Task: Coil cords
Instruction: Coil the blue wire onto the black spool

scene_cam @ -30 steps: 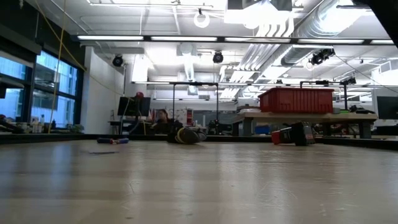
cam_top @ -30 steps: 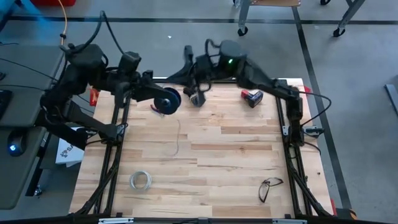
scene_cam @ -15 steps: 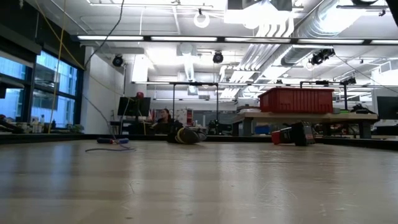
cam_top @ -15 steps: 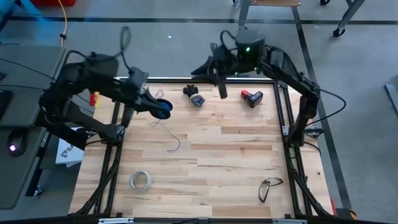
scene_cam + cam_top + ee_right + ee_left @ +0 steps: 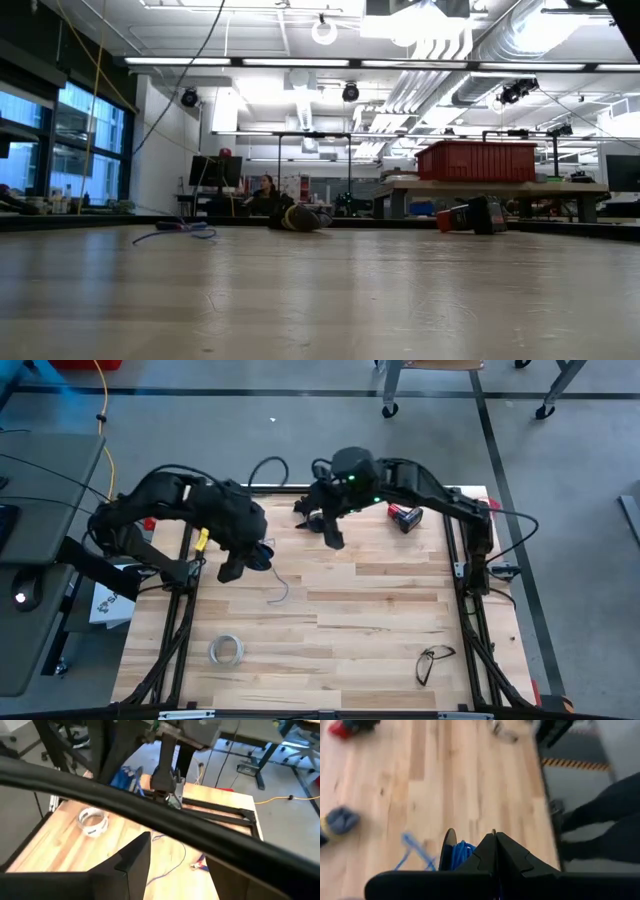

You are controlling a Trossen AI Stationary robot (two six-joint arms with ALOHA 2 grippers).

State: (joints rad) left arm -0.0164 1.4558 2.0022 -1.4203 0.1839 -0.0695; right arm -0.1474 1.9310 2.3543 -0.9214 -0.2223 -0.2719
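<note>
Pale wood-plank table [image 5: 360, 630] in a bright workshop; left claw [image 5: 495, 836] pressed together, right claw [image 5: 172, 857] spread.

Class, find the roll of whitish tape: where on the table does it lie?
In the high view, the tape roll lies flat near the table's front-left corner, apart from the wire and well below the left gripper.

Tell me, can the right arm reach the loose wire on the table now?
Probably yes. The right tool stands open above bare board, and nothing lies between it and the wire. The left tool holds the spool beside it.
</note>
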